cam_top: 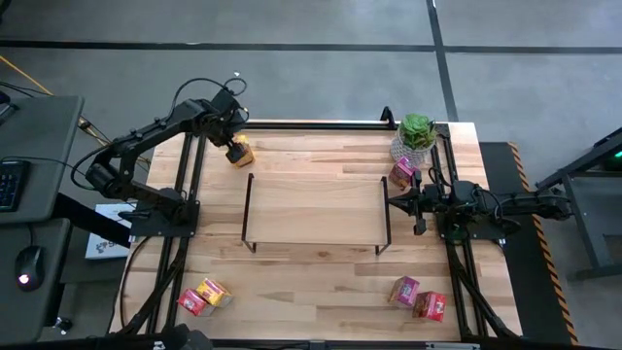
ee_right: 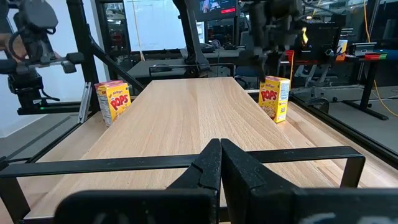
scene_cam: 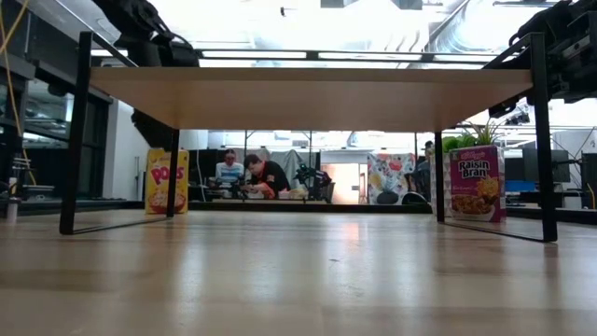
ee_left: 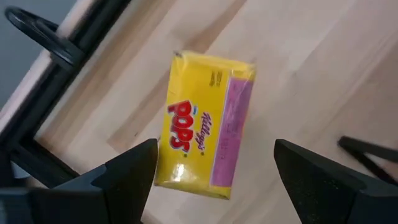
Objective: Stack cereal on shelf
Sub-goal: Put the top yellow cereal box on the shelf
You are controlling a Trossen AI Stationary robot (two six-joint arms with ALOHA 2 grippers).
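Observation:
A yellow cereal box point(ee_left: 205, 124) stands upright on the table near its far left corner point(cam_top: 240, 153), also seen in the low view point(scene_cam: 166, 181). My left gripper point(ee_left: 214, 171) hovers above it, open and pointing steeply down, with a finger on either side of the box and clear of it. The shelf point(cam_top: 316, 209) stands mid-table on thin black wire legs, its wooden top point(scene_cam: 308, 93) bare. My right gripper point(ee_right: 221, 163) is shut and level at the shelf's right end point(cam_top: 397, 201), holding nothing.
A pink cereal box point(cam_top: 401, 173) stands beside a potted plant point(cam_top: 416, 131) at the far right. A red box point(cam_top: 191, 302) and a yellow box point(cam_top: 214, 292) sit near left; a pink box point(cam_top: 404, 290) and a red box point(cam_top: 431, 305) near right. People sit beyond the table point(scene_cam: 252, 175).

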